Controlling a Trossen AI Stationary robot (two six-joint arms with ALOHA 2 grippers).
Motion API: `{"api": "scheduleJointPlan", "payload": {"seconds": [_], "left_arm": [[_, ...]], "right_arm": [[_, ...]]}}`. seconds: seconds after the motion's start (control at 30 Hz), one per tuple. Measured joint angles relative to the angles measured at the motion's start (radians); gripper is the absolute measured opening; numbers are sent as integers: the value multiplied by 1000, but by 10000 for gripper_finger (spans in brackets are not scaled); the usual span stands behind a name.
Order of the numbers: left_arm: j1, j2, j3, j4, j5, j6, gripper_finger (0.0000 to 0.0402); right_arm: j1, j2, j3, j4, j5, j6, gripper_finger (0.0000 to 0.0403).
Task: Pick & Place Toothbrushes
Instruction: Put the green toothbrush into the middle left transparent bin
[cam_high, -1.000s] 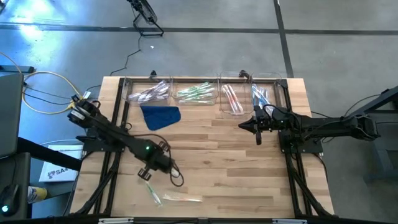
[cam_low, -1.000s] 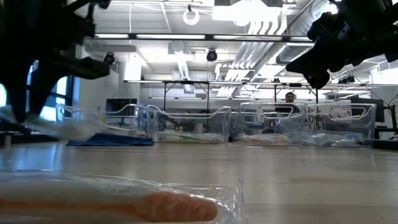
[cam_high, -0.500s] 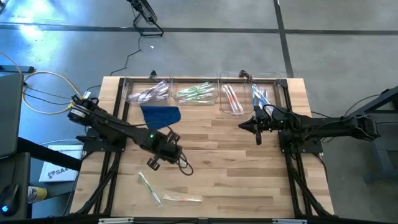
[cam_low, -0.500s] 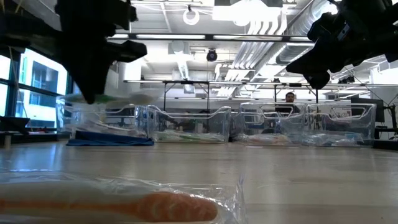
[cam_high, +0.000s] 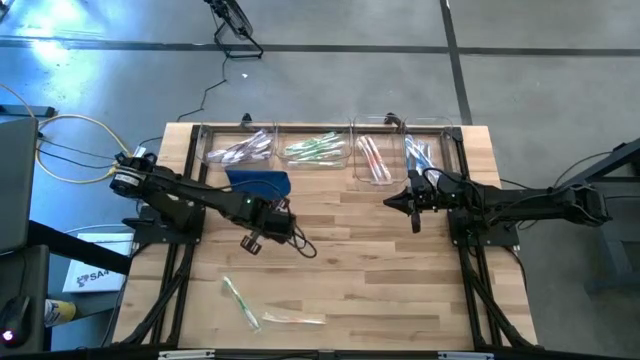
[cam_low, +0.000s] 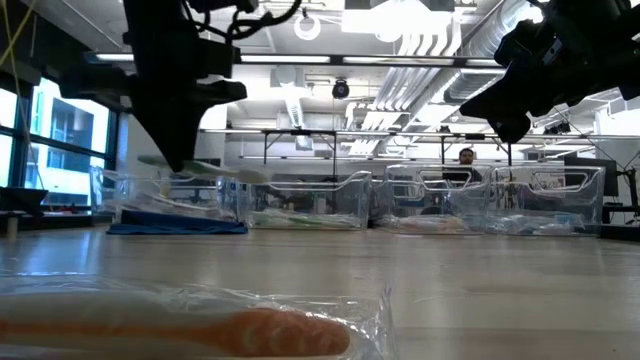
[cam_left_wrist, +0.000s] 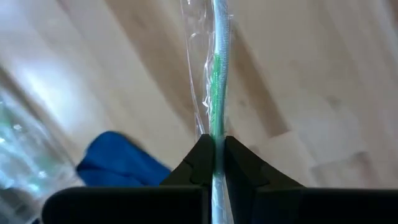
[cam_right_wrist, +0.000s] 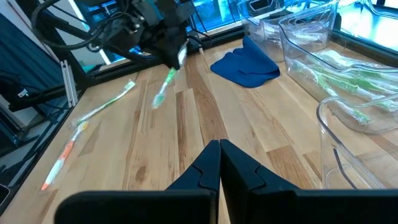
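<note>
The left end effector (cam_high: 252, 241) was above the middle-left part of the wooden counter (cam_high: 380, 270), near the blue cloth (cam_high: 258, 186), and its fingers (cam_left_wrist: 200, 163) were clamped on a green toothbrush (cam_left_wrist: 217, 68) in clear wrapping, held off the counter. The right end effector (cam_high: 416, 222) waited over the right side of the counter, just in front of the clear bins (cam_high: 325, 148), with its fingers pressed together and nothing between them. Two more wrapped toothbrushes lay on the near part of the counter: a second green toothbrush (cam_high: 238, 299) and an orange toothbrush (cam_low: 180, 332). Other toothbrushes (cam_high: 316, 149) lay sorted in the bins at the far edge.
</note>
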Motion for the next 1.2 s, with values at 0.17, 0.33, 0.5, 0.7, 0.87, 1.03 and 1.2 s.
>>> {"api": "scheduleJointPlan", "payload": {"seconds": [0.17,0.33,0.5,0.7,0.87,1.03,1.2], "left_arm": [[70,0,0,52,-22,52,13],[152,0,1,135,-34,103,13],[226,0,51,149,-126,148,13],[302,0,179,149,-177,315,13],[389,0,260,164,-175,445,13],[518,0,273,223,0,515,13],[635,13,274,301,148,571,13]], "right_arm": [[0,0,0,0,0,0,2],[0,0,0,0,0,0,2],[0,0,0,0,0,0,2],[0,0,0,0,0,-7,2],[0,0,0,-1,0,-8,2],[0,0,0,-1,0,-8,2],[0,0,0,-1,0,-8,2]]}}
